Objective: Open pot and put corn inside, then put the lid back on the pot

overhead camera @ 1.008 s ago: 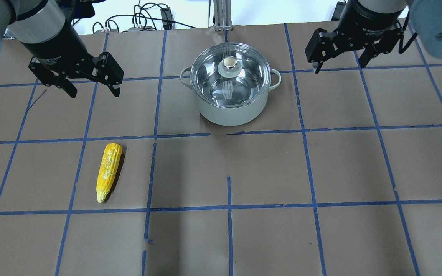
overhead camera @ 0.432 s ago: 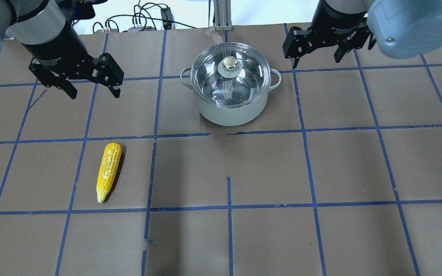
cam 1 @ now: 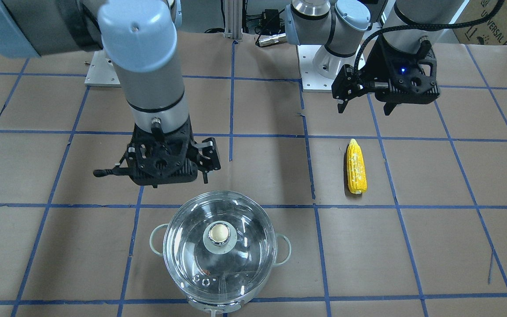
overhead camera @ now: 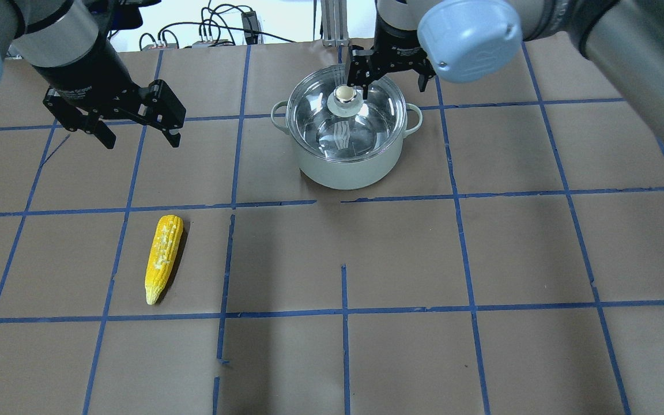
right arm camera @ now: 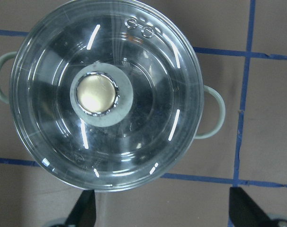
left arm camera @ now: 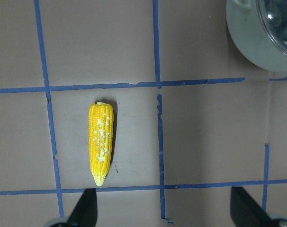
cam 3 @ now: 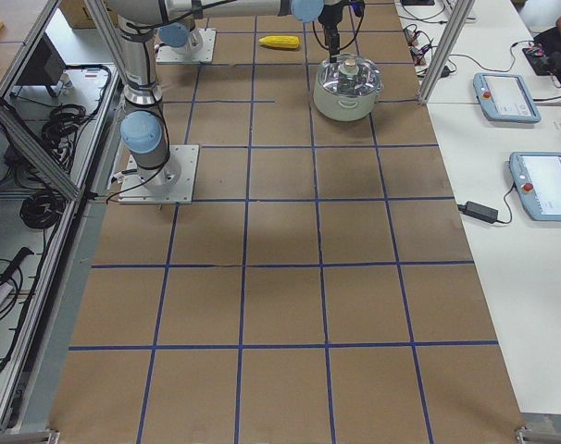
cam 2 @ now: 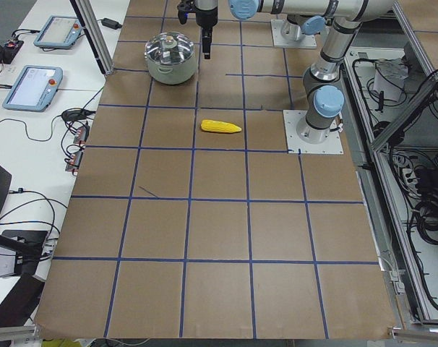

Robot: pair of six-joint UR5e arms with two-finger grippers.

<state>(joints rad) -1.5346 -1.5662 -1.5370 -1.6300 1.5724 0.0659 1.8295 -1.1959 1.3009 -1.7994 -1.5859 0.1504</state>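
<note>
Front-facing: right gripper spread wide, empty, just robot-side of the pot. The lid is seated on it.
Overhead: corn lies well apart from pot, toward robot's left. Left gripper open, empty.
Right wrist: knob sits off-centre.
Judged step: lid removal. Next move: centre over knob, descend, close.

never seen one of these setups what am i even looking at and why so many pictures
It is one moment seen by six cameras. Two robot arms stand at a paper-covered table. One camera looks down from above, one faces the robot, two look from the table's ends, one rides on each wrist. On the table: a round pot with its glass lid on, and a yellow corn cob lying apart. The right gripper hangs open above the lid; the left gripper hangs open on the corn's side. Neither holds anything.
</note>
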